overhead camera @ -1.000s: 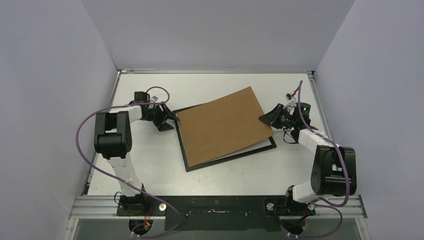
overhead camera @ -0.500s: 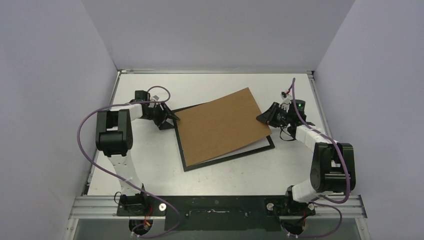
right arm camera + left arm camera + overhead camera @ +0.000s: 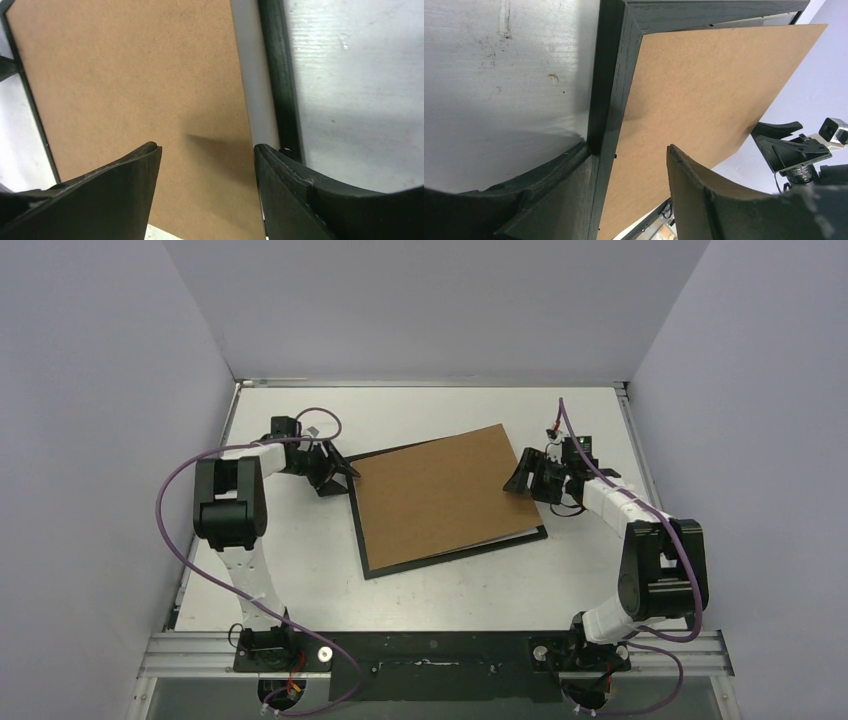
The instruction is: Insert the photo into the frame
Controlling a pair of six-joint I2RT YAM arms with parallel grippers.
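Observation:
The black frame lies flat mid-table, and a brown cardboard backing rests askew on top of it. The photo is hidden. My left gripper is open at the frame's left corner. In the left wrist view it straddles the frame's rail, one finger against the rail's outer side and the other over the backing. My right gripper is open above the backing's right edge, holding nothing. A pale strip shows between the backing and the frame rail.
The white table is boxed in by grey walls at the left, back and right. Purple cables loop from both arms. The arm bases and a metal rail line the near edge.
My right gripper has opened and let go of the backing's right corner, which has dropped lower onto the frame. The right wrist has turned and moved slightly down. The left gripper has stayed at the frame's corner.

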